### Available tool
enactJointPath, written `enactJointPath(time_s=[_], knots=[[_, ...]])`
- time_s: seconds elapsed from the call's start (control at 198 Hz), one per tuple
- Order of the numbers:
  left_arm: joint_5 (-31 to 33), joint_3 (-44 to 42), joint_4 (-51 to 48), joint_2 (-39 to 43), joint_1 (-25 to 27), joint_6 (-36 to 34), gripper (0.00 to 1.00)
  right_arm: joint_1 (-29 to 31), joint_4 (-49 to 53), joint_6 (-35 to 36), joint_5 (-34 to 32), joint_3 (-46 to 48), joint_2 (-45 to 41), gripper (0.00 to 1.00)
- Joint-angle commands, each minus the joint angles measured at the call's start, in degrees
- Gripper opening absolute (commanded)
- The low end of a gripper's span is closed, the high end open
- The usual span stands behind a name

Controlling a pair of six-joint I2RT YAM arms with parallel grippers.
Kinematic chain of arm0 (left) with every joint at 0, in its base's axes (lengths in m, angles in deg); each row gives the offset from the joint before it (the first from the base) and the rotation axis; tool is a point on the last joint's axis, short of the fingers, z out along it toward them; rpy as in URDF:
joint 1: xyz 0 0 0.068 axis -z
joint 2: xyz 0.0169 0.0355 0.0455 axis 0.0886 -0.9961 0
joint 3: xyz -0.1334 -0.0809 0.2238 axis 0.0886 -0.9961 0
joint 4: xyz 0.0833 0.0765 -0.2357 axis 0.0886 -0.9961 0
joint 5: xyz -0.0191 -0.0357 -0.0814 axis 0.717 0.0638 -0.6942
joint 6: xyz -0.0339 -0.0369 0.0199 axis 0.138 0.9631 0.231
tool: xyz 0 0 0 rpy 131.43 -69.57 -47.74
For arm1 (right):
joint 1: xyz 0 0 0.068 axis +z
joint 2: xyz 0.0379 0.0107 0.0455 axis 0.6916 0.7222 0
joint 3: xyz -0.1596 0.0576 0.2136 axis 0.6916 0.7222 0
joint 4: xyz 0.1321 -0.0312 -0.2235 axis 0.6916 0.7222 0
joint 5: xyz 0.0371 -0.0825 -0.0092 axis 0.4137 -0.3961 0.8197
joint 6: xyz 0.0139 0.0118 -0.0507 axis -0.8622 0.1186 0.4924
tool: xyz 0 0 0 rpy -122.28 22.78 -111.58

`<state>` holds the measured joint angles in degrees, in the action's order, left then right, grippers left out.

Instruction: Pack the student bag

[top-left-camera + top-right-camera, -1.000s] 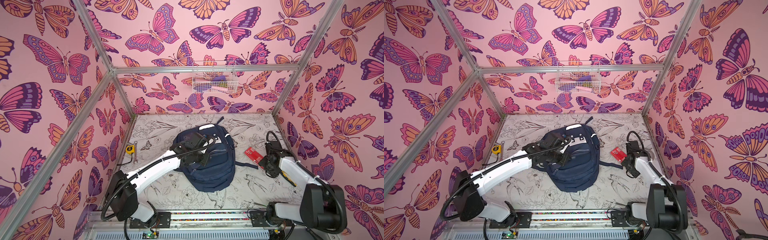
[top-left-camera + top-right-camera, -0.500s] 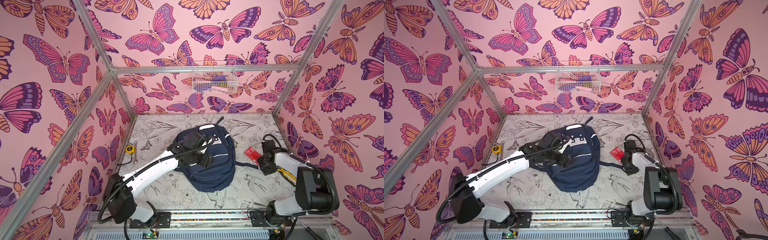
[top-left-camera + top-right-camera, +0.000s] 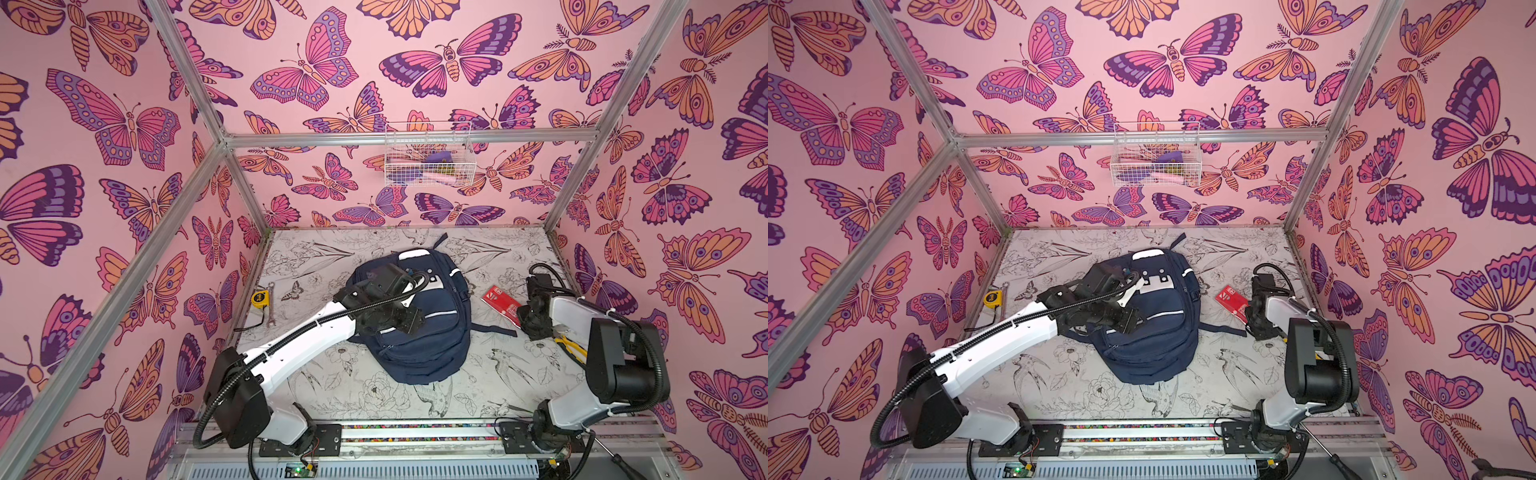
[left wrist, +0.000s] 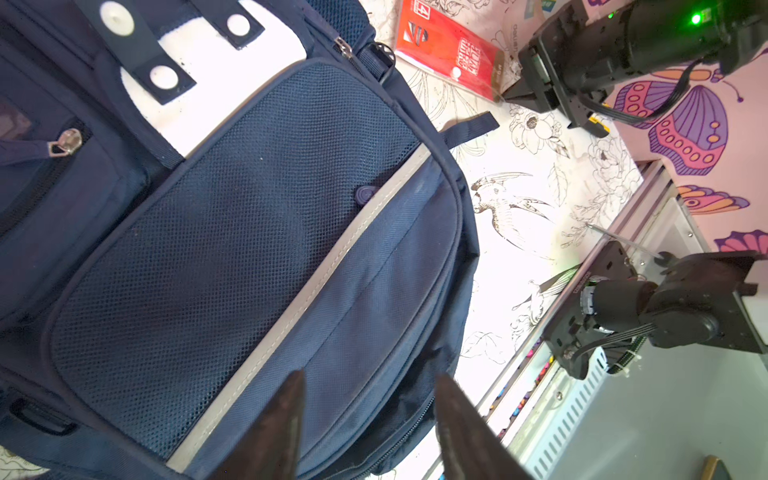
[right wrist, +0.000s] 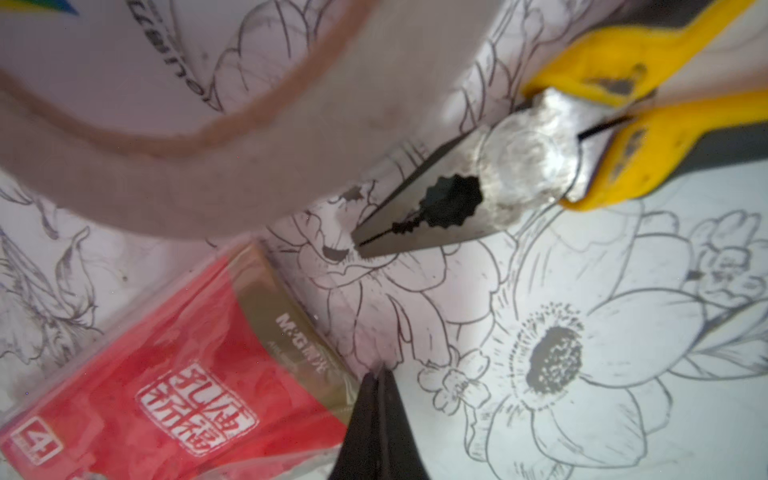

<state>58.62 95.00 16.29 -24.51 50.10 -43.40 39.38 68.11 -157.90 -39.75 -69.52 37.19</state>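
The student bag (image 3: 419, 349) lies flat directly under the left gripper (image 4: 370, 376), whose arm reaches over it with its jaws spread and empty. The right gripper (image 5: 376, 376), arm folded low beside the bag, is pressed together, with its tips at a red packet (image 5: 166, 374). Yellow-handled pliers (image 5: 519, 166) lie just ahead of the tips.

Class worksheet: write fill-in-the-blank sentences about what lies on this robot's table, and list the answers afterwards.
The student bag is made of navy ____ fabric.
The flat packet lying beside it is ____.
The pliers have ____ handles.
The left tool, above the bag, is ____, not shut.
Missing words: blue; red; yellow; open.
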Motion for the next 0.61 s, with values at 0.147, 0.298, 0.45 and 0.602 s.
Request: enactJointPath(time_s=[0.147, 0.298, 0.45, 0.602], knots=[[-0.7, -0.8, 0.3, 1.5, -0.8, -0.2, 0.43, 0.0, 2.9, 11.2, 2.4, -3.6, 1.0, 0.09], [-0.4, -0.8, 0.4, 1.7, -1.0, 0.4, 0.55, 2.4, 5.9, 11.1, -3.1, -3.1, -7.1, 0.43], [0.0, -0.8, 0.4, 1.7, -1.5, 1.1, 0.61, 7.5, 6.7, 5.0, -6.2, -3.5, -10.1, 0.57], [0.0, -0.9, 0.4, 2.0, -1.9, 1.3, 0.63, 9.0, 4.1, -4.2, -3.6, -3.4, -6.1, 0.57]])
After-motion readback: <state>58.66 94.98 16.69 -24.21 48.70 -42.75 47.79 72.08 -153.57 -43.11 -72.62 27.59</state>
